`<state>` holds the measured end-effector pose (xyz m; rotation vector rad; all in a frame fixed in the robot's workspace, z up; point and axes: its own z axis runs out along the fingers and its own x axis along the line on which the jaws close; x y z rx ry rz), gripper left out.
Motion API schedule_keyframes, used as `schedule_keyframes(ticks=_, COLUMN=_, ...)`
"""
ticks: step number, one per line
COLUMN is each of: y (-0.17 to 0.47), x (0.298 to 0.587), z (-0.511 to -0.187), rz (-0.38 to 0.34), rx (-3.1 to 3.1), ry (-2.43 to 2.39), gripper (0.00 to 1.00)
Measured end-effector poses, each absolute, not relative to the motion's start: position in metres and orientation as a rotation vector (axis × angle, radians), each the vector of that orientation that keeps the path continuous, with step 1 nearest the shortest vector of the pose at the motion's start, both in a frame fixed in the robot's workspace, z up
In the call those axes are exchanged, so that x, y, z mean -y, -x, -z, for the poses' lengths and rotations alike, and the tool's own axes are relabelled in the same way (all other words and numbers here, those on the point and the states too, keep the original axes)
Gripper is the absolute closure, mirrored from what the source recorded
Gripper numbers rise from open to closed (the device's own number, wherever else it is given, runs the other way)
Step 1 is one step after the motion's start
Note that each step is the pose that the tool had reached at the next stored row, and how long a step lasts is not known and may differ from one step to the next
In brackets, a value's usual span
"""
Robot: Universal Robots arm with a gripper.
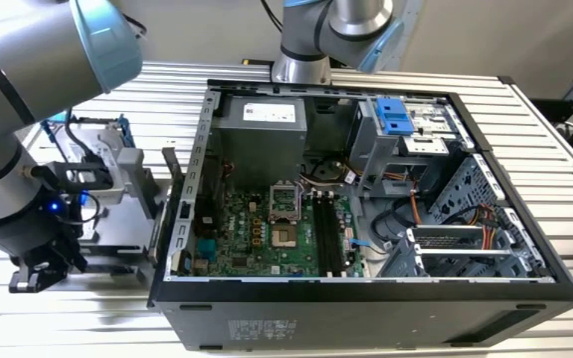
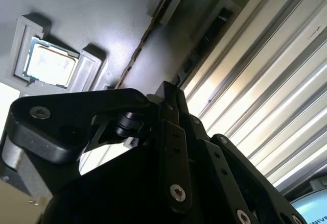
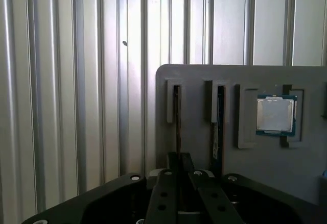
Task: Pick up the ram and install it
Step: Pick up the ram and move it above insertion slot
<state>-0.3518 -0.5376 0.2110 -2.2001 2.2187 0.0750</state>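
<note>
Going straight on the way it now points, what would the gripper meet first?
Most likely the ram standing on edge in the grey holder: in the first wrist view the gripper lines up with it. How close it is cannot be judged.

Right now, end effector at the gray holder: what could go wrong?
1. The end effector lines up with one ram stick; the second stick stands close by and could get bumped.
2. The case wall stands between holder and memory slots; a low carry might clip it.
</note>
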Motion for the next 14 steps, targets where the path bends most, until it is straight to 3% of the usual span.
schedule_keyframes(ticks=14, y=0.352, x=0.537, z=-0.263, rz=-0.075, rx=-2.219, ry=2.2, gripper=1.0)
